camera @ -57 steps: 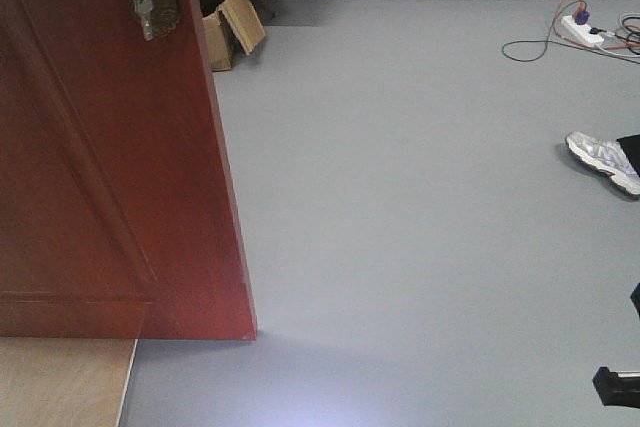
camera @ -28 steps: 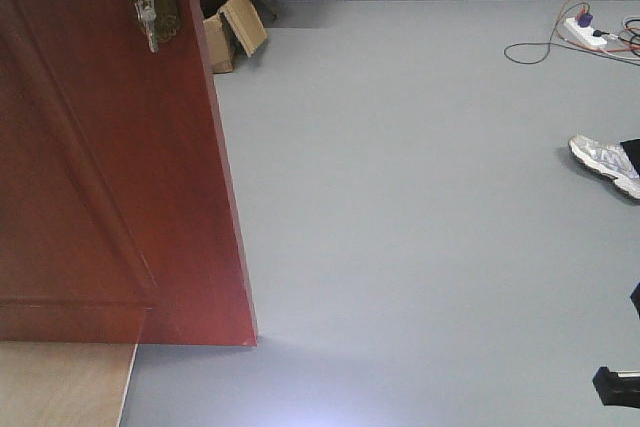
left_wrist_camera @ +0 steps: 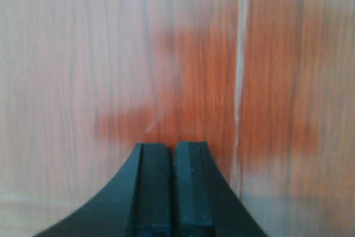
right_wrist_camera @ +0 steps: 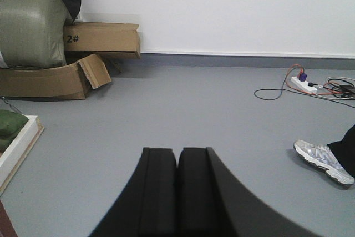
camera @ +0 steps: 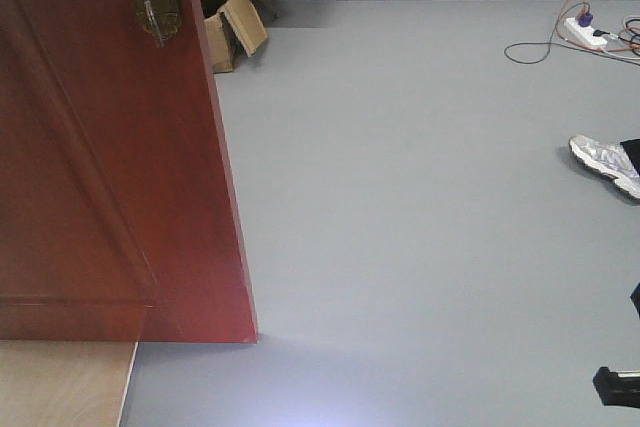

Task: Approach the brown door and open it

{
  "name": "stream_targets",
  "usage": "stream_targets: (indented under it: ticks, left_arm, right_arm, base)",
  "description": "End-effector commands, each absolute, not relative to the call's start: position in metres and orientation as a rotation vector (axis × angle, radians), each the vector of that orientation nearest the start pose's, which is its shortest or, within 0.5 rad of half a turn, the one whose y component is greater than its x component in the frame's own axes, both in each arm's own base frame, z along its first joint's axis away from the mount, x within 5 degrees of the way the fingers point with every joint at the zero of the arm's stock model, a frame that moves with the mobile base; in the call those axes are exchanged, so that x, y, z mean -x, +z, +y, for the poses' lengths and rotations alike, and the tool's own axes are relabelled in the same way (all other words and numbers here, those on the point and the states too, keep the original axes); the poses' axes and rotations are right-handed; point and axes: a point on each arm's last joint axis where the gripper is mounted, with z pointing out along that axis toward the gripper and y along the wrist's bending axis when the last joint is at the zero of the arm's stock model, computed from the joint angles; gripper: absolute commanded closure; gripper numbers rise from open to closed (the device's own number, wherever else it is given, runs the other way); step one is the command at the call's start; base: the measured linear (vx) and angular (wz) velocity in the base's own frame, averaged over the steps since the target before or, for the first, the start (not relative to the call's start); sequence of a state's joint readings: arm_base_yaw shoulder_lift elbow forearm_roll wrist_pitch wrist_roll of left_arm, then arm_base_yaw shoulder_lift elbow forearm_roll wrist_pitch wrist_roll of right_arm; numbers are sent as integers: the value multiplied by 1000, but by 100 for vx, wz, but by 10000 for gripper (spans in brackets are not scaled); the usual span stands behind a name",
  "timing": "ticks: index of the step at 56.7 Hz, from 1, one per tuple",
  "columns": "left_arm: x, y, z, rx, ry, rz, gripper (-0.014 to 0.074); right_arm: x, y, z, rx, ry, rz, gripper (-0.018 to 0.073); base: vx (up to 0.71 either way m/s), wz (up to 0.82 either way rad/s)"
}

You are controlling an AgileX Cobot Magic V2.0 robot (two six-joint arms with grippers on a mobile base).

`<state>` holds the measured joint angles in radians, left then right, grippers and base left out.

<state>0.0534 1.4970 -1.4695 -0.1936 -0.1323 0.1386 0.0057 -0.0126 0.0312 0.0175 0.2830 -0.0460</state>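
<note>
With the brown door ajar at front left, the left claw (pinched closed, empty, as is the right claw) probably should press squarely, steadily on its panel.

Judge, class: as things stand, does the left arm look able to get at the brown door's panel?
Probably yes. The left gripper, shut, faces the brown door head-on in the left wrist view; wood grain fills the frame and nothing lies between. Whether it touches cannot be told.
</note>
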Motion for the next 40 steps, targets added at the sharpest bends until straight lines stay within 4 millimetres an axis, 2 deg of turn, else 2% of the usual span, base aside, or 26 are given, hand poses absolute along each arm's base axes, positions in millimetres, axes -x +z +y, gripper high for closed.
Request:
stream_targets:
  ticks: [1, 6, 10, 13, 21, 25, 34, 40]
  left_arm:
    - [-335, 490, 20, 97, 21, 1250, 603]
    - [-321, 492, 19, 95, 18, 1256, 603]
    - [-302, 489, 18, 95, 19, 1260, 603]
    - [-281, 490, 17, 87, 27, 1250, 603]
    - [-226, 475, 13, 1, 110, 1249, 603]
    - [-194, 460, 10, -36, 146, 1247, 603]
    - [-128, 409, 7, -46, 155, 1246, 603]
    - [-98, 370, 5, -46, 156, 1251, 603]
  right_arm:
    - [-55, 184, 1, 39, -22, 1695, 559]
    - [-55, 184, 1, 39, -22, 1695, 559]
    - [-55, 184, 1, 39, -22, 1695, 559]
    - [-55, 184, 1, 39, -22, 1695, 559]
    - [-55, 184, 1, 39, -22, 1695, 559]
    - [-55, 184, 1, 39, -22, 1695, 559]
    - [-55, 184, 1, 39, -22, 1695, 559]
    - [-55, 184, 1, 39, -22, 1695, 559]
  base:
    - [0, 0]
    - [0, 0]
    - [0, 0]
    - [0, 0]
    - [0, 0]
    - [0, 0]
    - [0, 0]
    - [0, 0]
